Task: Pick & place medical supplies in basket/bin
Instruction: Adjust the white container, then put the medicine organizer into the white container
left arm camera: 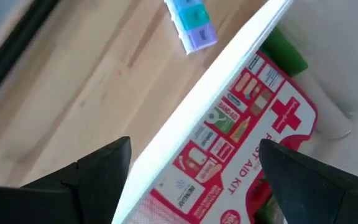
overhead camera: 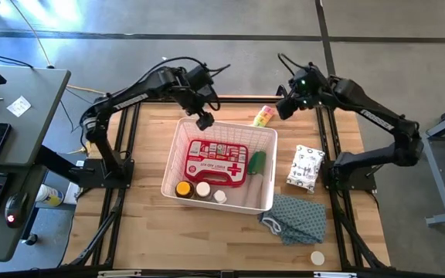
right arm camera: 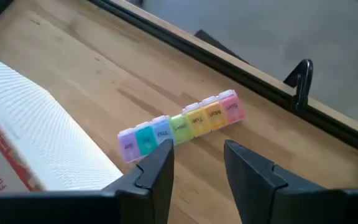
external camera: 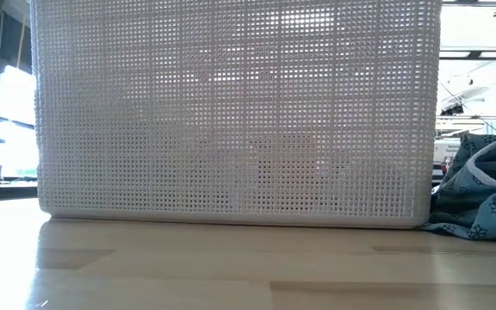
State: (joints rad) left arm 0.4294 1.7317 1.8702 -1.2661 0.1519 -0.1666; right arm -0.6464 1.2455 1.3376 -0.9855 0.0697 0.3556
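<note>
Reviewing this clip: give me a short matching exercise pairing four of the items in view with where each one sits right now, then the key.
Items:
1. first-aid case
2. pill organiser
3. patterned cloth
4. white cap

Places:
A. on the bare table, outside the basket's far rim, in front of the right gripper
B. flat inside the white basket
C. alone near the table's front right corner
D. on the table, by the basket's front right corner

Pairs: 1-B, 2-A, 3-D, 4-C
</note>
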